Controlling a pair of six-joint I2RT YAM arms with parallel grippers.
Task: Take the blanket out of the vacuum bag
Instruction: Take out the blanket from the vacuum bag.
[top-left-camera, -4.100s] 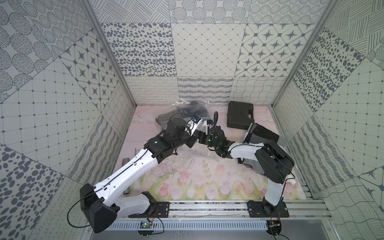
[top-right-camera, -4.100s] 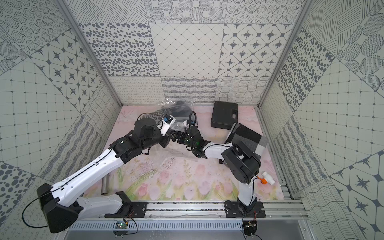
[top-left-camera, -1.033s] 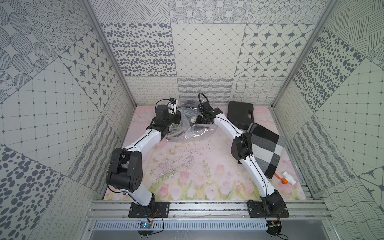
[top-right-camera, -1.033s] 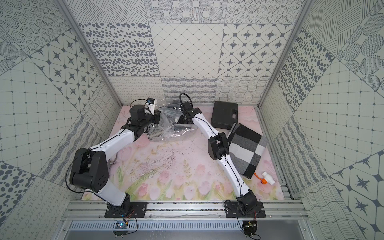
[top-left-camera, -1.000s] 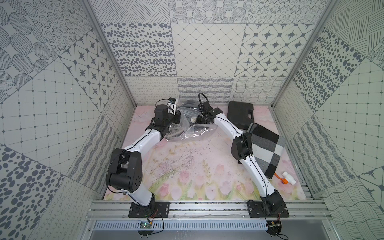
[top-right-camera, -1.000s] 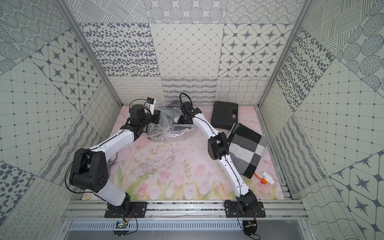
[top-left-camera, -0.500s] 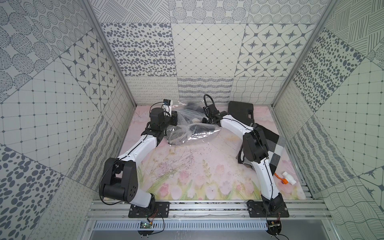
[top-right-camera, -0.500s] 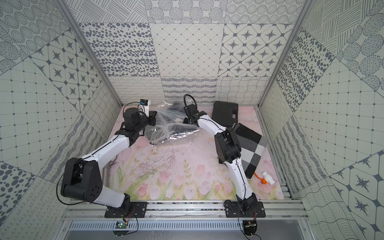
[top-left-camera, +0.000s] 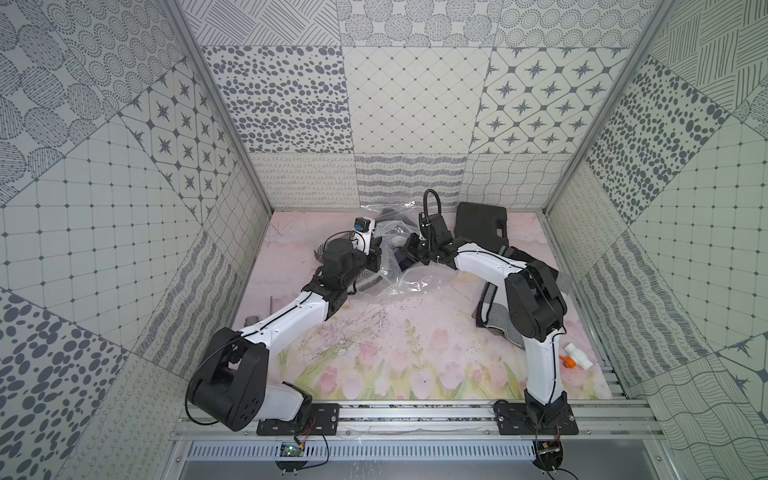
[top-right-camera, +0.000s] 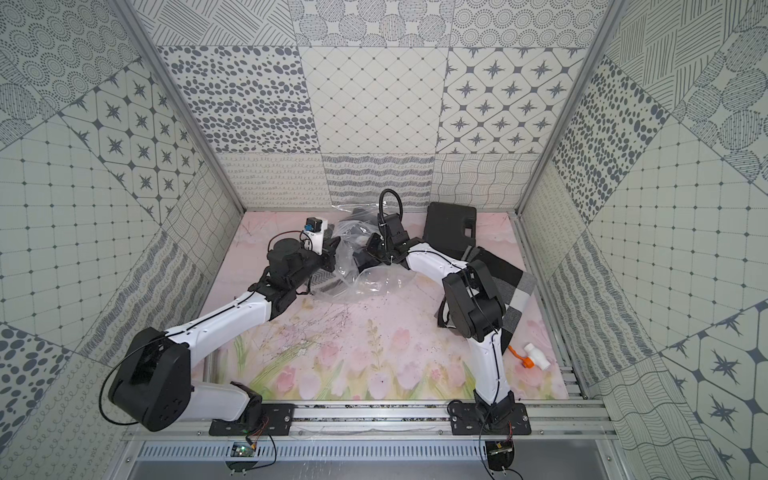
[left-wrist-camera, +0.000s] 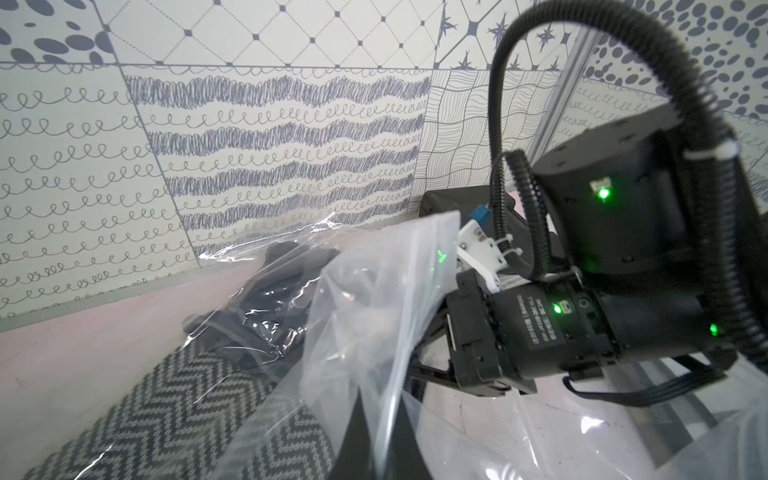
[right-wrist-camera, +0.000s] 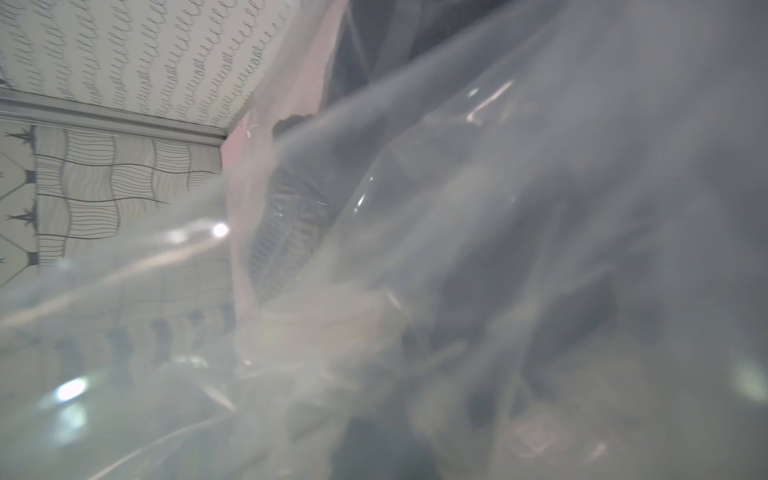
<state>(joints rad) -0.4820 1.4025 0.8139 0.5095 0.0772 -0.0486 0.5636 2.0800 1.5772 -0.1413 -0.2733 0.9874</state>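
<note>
Two grippers meet at the vacuum bag (top-left-camera: 411, 282), which lies crumpled with its far edge against the back wall (top-left-camera: 407, 183). The left gripper (top-left-camera: 377, 261) and right gripper (top-left-camera: 409, 254) each have their jaws fully closed, pinching the bag's clear film from opposite sides. A herringbone blanket (left-wrist-camera: 166, 415) is still inside the bag. A black case (top-left-camera: 480, 224) sits just beside the bag on the right arm's side; bare floral mat (top-left-camera: 395, 353) lies open in front of it. Half a second earlier the grippers were farther apart and the film stretched flatter.
</note>
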